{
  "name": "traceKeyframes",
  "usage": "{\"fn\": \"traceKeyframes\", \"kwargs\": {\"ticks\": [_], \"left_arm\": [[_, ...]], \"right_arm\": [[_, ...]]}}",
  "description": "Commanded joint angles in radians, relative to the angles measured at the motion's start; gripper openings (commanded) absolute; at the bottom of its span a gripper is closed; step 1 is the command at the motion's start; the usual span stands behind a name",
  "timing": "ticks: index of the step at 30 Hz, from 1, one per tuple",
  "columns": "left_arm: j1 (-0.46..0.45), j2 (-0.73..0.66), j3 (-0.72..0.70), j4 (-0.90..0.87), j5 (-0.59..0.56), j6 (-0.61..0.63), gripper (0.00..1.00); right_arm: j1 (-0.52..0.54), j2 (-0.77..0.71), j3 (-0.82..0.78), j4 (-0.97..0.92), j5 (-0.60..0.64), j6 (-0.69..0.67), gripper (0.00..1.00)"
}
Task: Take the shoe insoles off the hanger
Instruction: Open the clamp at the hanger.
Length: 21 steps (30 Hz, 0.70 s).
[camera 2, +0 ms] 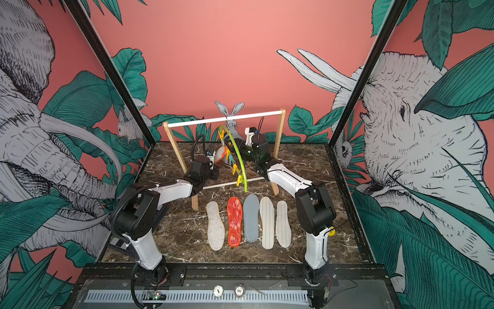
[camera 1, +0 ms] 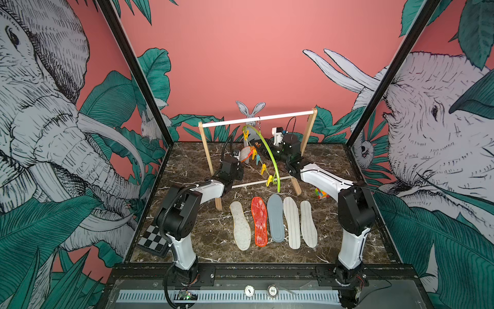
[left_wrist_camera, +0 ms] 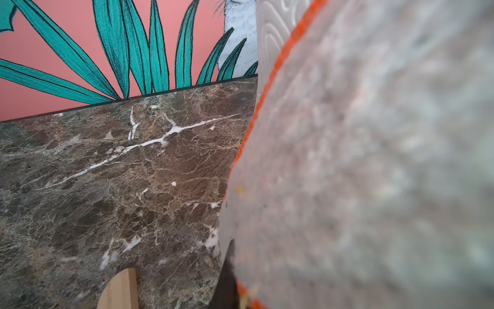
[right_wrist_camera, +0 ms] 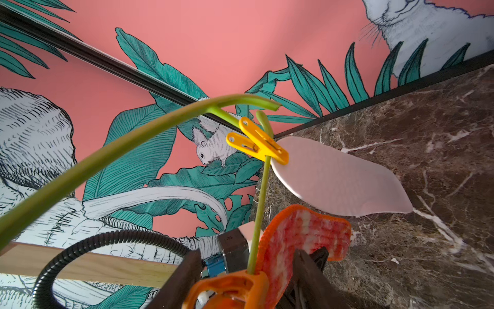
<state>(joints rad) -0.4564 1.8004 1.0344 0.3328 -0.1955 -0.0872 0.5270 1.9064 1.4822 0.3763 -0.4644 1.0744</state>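
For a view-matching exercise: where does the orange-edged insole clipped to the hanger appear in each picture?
Top view: orange-edged insole mid-table, beside the green hanger.
Top view: same spot, under the white bar.
Left wrist: close up, its blurred grey back.
Right wrist: red mottled face in the orange peg.
Shared landmark: the marble table.

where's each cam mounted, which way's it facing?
Both top views: high at the front, looking down toward the back wall; left arm and right arm show.
Left wrist: right against the orange-edged insole; own body hardly shows.
Right wrist: looks up along the hanger, right hand around the orange peg.
Shared: both wrist views see that insole.
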Motion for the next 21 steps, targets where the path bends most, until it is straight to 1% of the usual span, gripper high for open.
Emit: {"fn": "traceKeyframes", "kwargs": {"ticks": [1,12,21], "left_arm": [[0.007,-0.055,0.006,0.002,-0.014,-0.011,0.0],[0.007,-0.055,-0.002,0.003,-0.018,-0.011,0.0],[0.007,-0.048,-0.005,0.006,-0.017,-0.017,0.0]], "right_arm": [[-0.007,-0.043,-0.015,0.031,-0.003,0.003,0.53],[-0.016,-0.063,-0.027,0.021,0.001,-0.004,0.5],[-0.016,-0.06,-0.021,0.03,-0.012,0.007,0.4]]}}
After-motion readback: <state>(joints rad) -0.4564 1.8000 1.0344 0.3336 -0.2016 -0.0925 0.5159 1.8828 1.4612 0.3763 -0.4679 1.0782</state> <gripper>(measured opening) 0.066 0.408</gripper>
